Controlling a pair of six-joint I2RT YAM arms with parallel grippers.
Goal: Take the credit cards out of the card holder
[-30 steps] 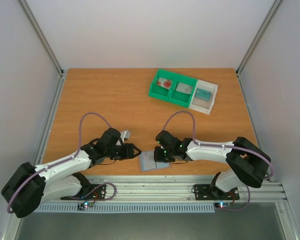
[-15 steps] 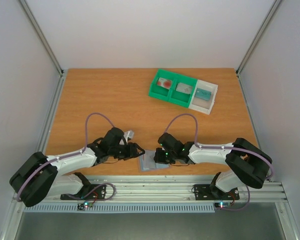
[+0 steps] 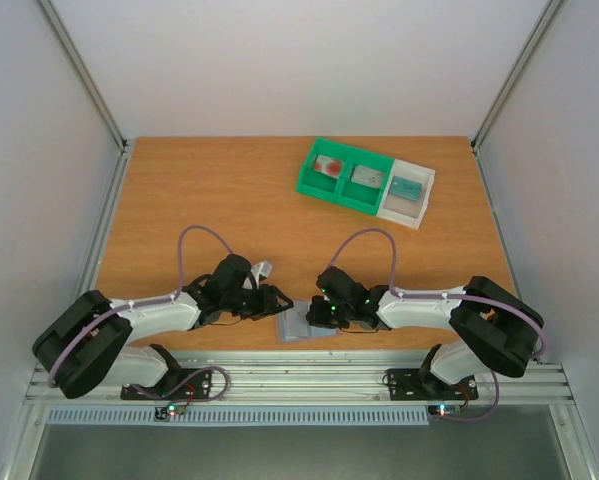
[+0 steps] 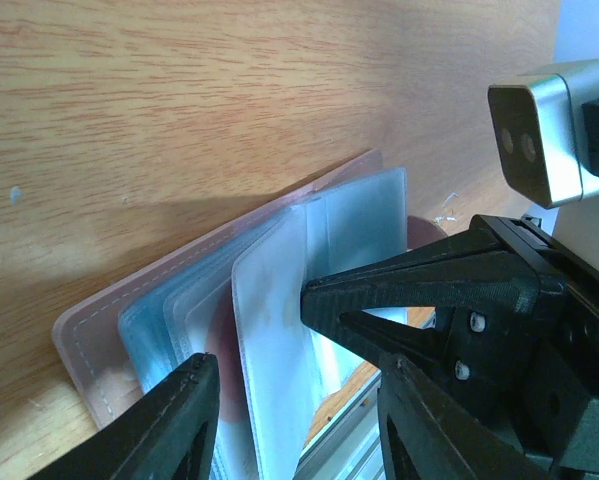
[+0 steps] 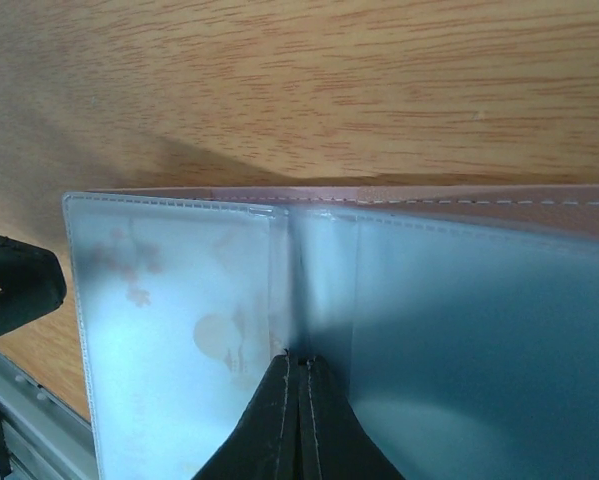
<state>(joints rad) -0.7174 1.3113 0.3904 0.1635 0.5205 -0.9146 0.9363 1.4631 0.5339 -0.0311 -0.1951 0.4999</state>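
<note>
Card holder [image 3: 306, 326] is lying open on the table [image 3: 209, 200], right at the near edge. Right gripper [image 5: 299, 362] is pinched tight on its centre crease. The left gripper [image 4: 294, 385] is partly open, straddling the plastic sleeves [image 4: 269, 300] and not clamping anything. One card [image 5: 179, 300] with reddish blotches shows inside.

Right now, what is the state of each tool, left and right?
Left tool: open, holding nothing.
Right tool: shut on the flat blue-grey plastic card holder.
</note>
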